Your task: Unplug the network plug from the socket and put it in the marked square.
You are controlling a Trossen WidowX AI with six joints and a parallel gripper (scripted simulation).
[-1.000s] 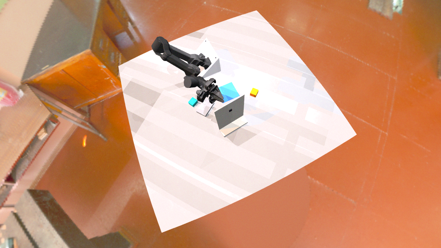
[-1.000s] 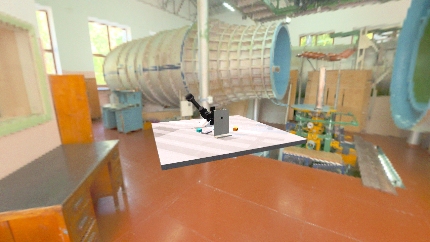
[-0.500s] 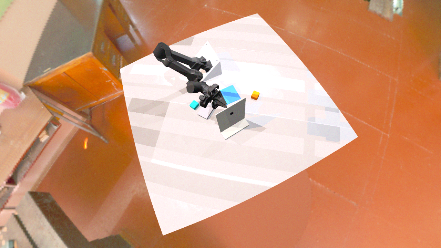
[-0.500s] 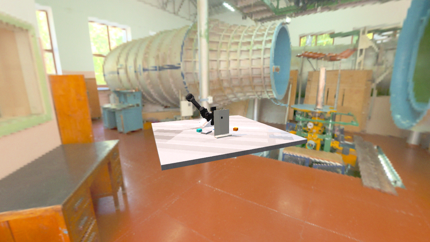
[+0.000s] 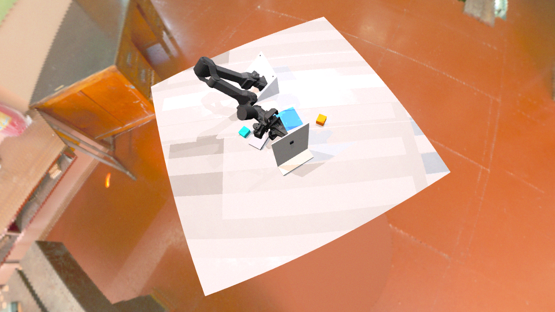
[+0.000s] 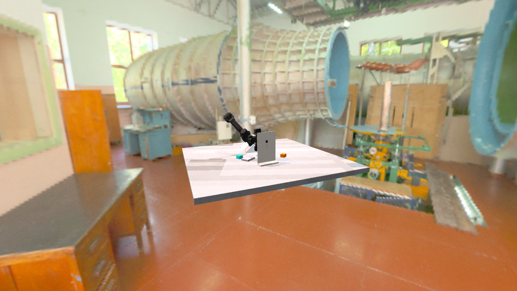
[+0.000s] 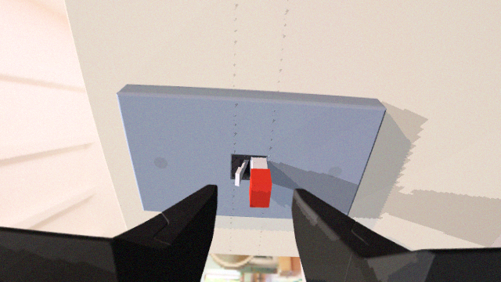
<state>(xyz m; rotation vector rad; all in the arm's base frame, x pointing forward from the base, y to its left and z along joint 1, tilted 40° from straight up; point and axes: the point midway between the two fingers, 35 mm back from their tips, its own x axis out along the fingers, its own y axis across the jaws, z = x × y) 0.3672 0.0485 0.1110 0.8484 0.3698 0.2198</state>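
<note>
Between the two black fingers of the gripper (image 7: 254,196): nothing. Item one, the gripper, partly spread, jaws standing apart on either side of the plug without touching it, aimed at the panel face.

Item two, red network plug (image 7: 260,187): seated in the dark socket (image 7: 239,162), body projecting toward the gripper. Not yet pulled.

Item three, thin white tab (image 7: 239,174): stands out beside the plug at a slant, apparently unpressed; lock judged to be engaged.

Item four, grey upright panel (image 5: 292,145): on its pale base, gripper just before it in the top view.

Item five, marked square (image 5: 259,142): blue patch on the table (image 5: 310,201) beside the gripper; no plug in it.

Item six, sundries: pale thin slab, teal cube (image 5: 244,132), orange cube (image 5: 321,119), all apart from the panel.

Progress, as judged: approach only. Outstanding: tab press, straight pull, placement in the square, release, withdrawal.
</note>
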